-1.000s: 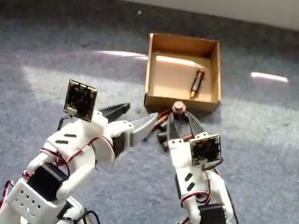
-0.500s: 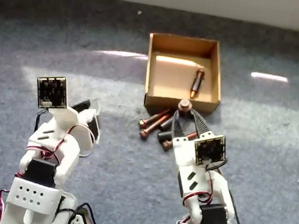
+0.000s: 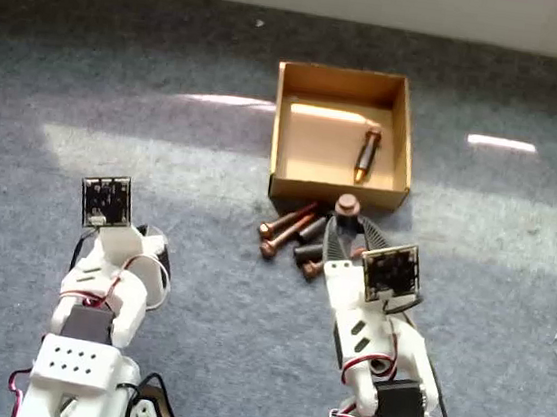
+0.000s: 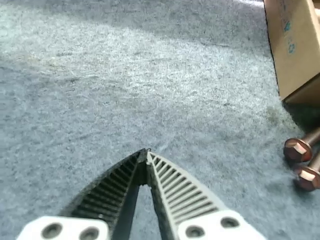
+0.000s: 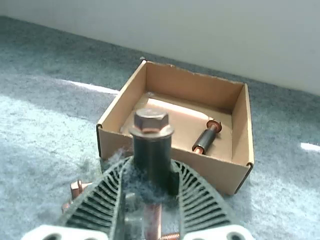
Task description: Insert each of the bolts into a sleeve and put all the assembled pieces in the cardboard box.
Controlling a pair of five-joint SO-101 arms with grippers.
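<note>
Clearly, the main danger is around the right end effector (image 3: pixel 347 226), which is closed narrowly on one assembled piece (image 5: pixel 151 145). It grips the piece by the dark sleeve and holds it upright, bolt head on top, just before the near wall of the box (image 3: pixel 280 128). The sleeve is round and smooth, so I judge it could turn or slide between the jaws. If the piece tips too much on the way over the wall, the bolt may slide out of the sleeve and the assembly would be lost. The piece also seems low against that wall. A forward move without enough lift could hit the cardboard and push the light box away, or knock the piece loose. Loose parts lie right under and beside this end effector, and a low sweep could scatter them over the carpet (image 3: pixel 166 135). The left end effector (image 4: pixel 146 153) is closed on nothing and sits pulled back at the near left, well apart from the parts, so I expect no trouble from it. By count there are two arms and one box. There are two assembled pieces, the one held and a second piece (image 3: pixel 366 153) lying inside the box near its right wall. I count three loose bolts (image 3: pixel 285 219) and two loose sleeves (image 3: pixel 307 253) just near the box, but the right end effector hides part of this pile, so more may lie there.
</note>
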